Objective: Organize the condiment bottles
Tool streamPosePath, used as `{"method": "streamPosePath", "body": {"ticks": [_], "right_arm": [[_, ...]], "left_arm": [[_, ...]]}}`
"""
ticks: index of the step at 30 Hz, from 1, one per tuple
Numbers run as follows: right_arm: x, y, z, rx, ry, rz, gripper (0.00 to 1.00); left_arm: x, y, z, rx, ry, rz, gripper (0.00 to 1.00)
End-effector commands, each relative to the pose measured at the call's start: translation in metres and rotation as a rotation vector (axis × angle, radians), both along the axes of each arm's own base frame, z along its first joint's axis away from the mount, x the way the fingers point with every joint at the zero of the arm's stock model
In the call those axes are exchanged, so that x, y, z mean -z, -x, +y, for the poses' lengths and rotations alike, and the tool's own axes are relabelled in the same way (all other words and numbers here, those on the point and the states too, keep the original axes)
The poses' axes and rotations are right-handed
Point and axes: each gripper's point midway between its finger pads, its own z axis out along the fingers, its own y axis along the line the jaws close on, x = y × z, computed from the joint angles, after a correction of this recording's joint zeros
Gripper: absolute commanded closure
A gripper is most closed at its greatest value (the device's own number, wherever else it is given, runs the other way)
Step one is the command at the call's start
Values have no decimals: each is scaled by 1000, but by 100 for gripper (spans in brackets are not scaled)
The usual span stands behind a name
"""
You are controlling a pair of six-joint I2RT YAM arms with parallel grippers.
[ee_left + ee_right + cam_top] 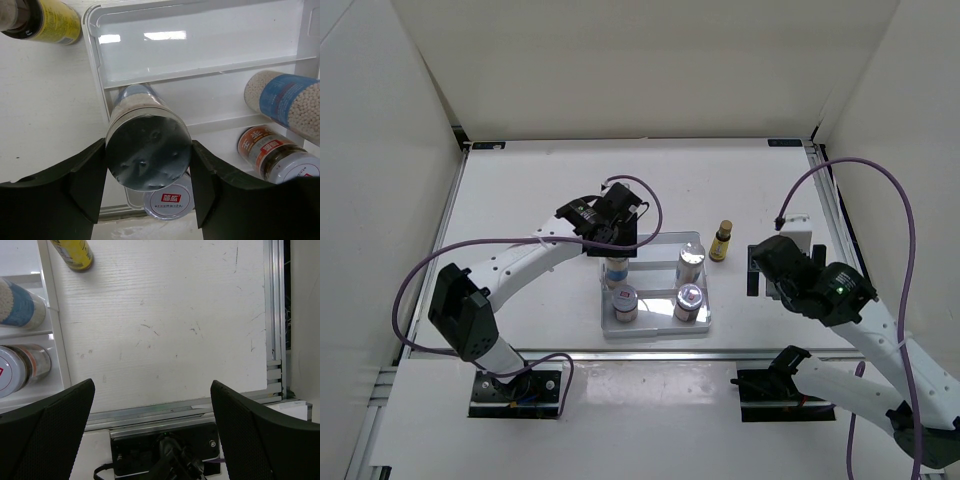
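My left gripper (613, 248) (148, 152) is shut on the silver cap of a white, blue-labelled bottle (617, 270) (148, 150), holding it upright in the left side of the white tray (655, 327) (200, 65). Three more silver-capped bottles stand in the tray: a red-labelled one at the near left (624, 303) (169, 201), a blue-labelled one at the far right (691, 262) (285, 102) and a red-labelled one at the near right (689, 300) (272, 155). One brown, yellow-labelled bottle (722, 240) (72, 252) stands right of the tray. Another brown bottle (45, 20) stands off the tray's far left corner. My right gripper (760, 272) (152, 425) is open and empty.
The tray's far strip (200, 45) holds nothing. The table's metal rail (277, 315) runs along the right side and the near edge (175, 412). White walls (640, 70) enclose the table on three sides.
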Motion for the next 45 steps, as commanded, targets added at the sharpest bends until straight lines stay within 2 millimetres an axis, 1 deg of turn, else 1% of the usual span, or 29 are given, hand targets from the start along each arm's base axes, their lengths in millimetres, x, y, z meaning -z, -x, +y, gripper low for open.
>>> {"method": "streamPosePath", "body": {"ticks": [1,3,8,9,12,14,16,17,18,20,21,22,23,24,25,26,27,28,29,30,31,32,34,36,37,38,41,44,45], "right_arm": [[-3,-5,1,19,-8,-33,0],[-3,-5,1,19,-8,-33,0],[-1,-7,3,19,5,-20,0],[-1,-7,3,19,5,-20,0],[-4,-7,3,10,7,-25,0],[-9,-9,8,-7,-7,-21,0],[-14,-12,14,-14,-2,-1,0],[-13,-12,17,-30,4,21,0],[-9,-11,29,-56,-14,67,0],[-15,-19,45,-84,-63,74,0],[-13,-24,52,-95,-63,95,0],[-14,-27,58,-122,-65,104,2],[-23,-33,67,-135,-95,96,7],[-20,-39,72,-136,-81,118,11],[-24,-45,76,-151,-75,111,17],[-28,-56,83,-150,-97,114,24],[-25,-61,82,-142,-83,122,24],[-32,-69,85,-144,-130,123,24],[-34,-75,88,-158,-139,127,24],[-31,-83,92,-161,-151,142,26],[-36,-92,90,-151,-173,134,29],[-31,-98,96,-166,-187,160,35],[-30,-109,95,-155,-197,170,35],[-26,-123,101,-159,-226,181,38],[-22,-127,102,-158,-257,197,38],[-13,-131,102,-150,-256,227,39],[0,-142,100,-125,-267,261,39],[12,-146,98,-108,-256,292,35],[11,-150,94,-94,-251,278,33]], "left_arm": [[3,-7,-7,-5,12,-13,45],[3,-7,-7,-5,12,-13,26],[-8,-5,-4,-18,27,-35,17],[-10,-4,-2,-6,16,-34,0],[-42,-3,2,30,34,-59,0],[-67,-4,15,31,32,-81,0],[-101,-5,31,8,35,-164,0],[-110,-4,44,-5,17,-188,0],[-127,-4,63,-46,0,-252,0],[-138,-5,91,-117,-41,-316,0],[-151,-5,116,-182,-81,-388,0],[-151,-4,128,-216,-108,-403,0],[-141,-4,144,-245,-160,-402,0],[-142,0,161,-279,-202,-426,0],[-140,-1,167,-303,-212,-438,0],[-127,3,177,-321,-246,-428,0],[-118,3,179,-323,-269,-417,0],[-113,5,182,-330,-275,-424,0],[-98,6,183,-320,-292,-411,0],[-93,5,185,-327,-298,-405,0],[-92,7,187,-327,-298,-405,0],[-94,4,183,-327,-278,-417,0],[-97,-1,186,-327,-276,-428,0],[-92,-7,181,-302,-224,-410,0],[-93,-13,187,-326,-199,-413,0],[-86,-12,183,-305,-166,-381,0],[-83,-14,186,-315,-146,-370,0],[-83,-16,187,-313,-142,-375,0],[-83,-16,185,-306,-135,-371,0]]}}
